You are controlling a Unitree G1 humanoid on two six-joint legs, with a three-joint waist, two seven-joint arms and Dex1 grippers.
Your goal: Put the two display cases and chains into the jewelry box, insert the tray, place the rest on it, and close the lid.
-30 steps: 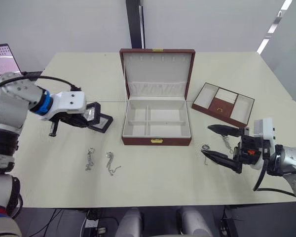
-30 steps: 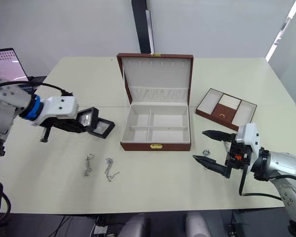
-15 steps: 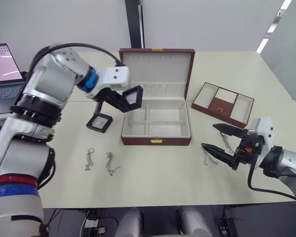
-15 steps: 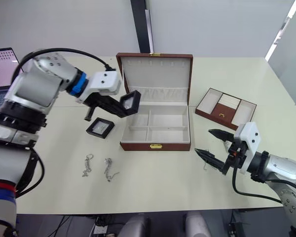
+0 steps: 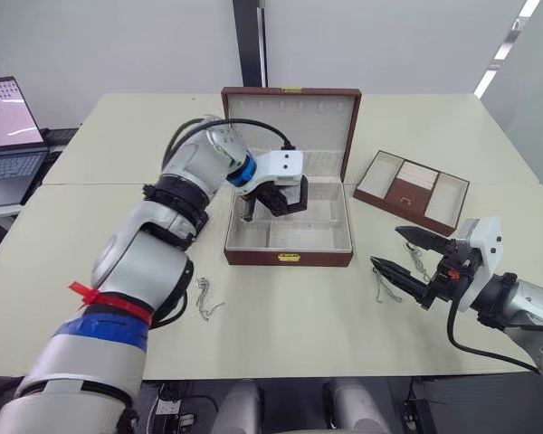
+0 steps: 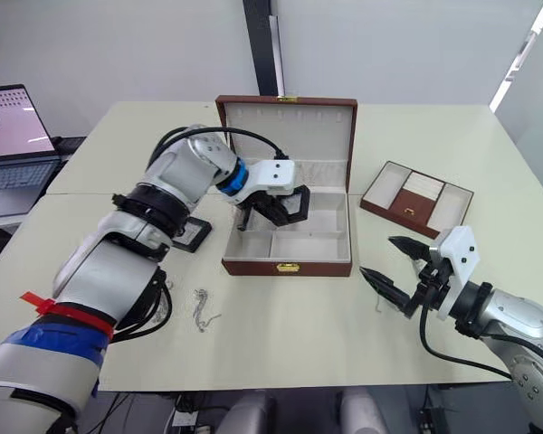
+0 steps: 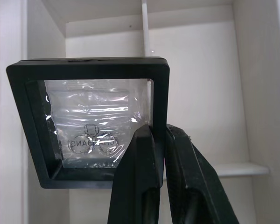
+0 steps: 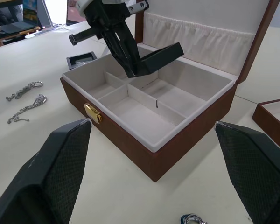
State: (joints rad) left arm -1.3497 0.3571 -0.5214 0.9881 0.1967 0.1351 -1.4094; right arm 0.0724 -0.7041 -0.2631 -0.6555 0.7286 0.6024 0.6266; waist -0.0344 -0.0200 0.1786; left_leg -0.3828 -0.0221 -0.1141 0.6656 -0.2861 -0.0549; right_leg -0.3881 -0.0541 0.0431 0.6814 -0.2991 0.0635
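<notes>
one display case (image 7: 95, 121) hangs tilted over the open jewelry box (image 6: 286, 237), pinched at its frame by the left hand (image 6: 276, 206). the other display case (image 6: 192, 233) lies on the table (image 6: 281, 316) beside the box. the right hand (image 6: 401, 269) hovers spread wide near a chain (image 5: 380, 287).

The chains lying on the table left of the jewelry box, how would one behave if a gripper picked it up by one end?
The chains lie in loose, kinked lines, so one would probably hang limp rather than hold its shape. They look thin and light, so a pinch might slip. The ring at one end seems the surer grip.
</notes>
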